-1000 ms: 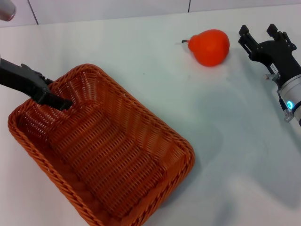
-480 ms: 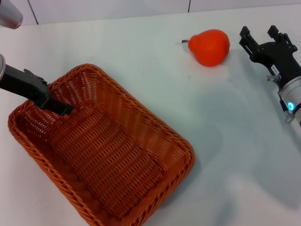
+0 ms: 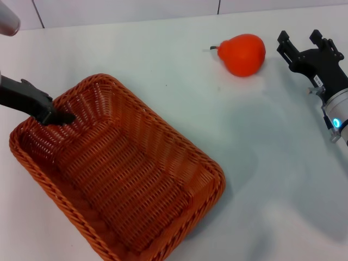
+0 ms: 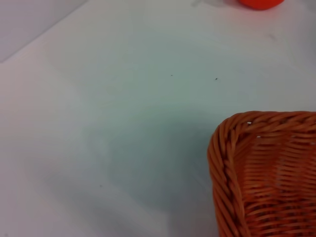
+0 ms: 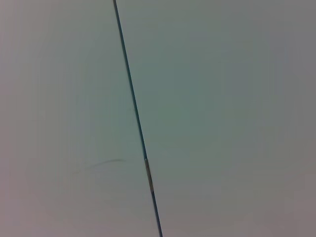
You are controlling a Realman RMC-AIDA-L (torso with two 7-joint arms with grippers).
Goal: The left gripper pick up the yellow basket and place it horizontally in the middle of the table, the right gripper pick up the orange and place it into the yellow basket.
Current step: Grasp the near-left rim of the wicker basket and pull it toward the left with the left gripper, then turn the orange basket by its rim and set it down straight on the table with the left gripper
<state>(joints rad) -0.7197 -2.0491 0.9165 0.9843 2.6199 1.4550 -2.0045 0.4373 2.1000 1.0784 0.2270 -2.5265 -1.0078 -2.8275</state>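
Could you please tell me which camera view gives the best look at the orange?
The head view: the orange lies whole on the table, apart from the reddish-brown basket. The left wrist view catches only a sliver of it at the frame's edge; the right wrist view shows none.

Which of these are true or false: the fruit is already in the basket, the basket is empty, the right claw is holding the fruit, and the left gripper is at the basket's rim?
1. The orange lies in the reddish-brown basket. False: it lies on the table, apart from the basket.
2. The basket holds nothing. True.
3. The right gripper grips the orange. False: its fingers stand open beside the fruit, not touching it.
4. The left gripper is at the basket's rim on a short side. True.
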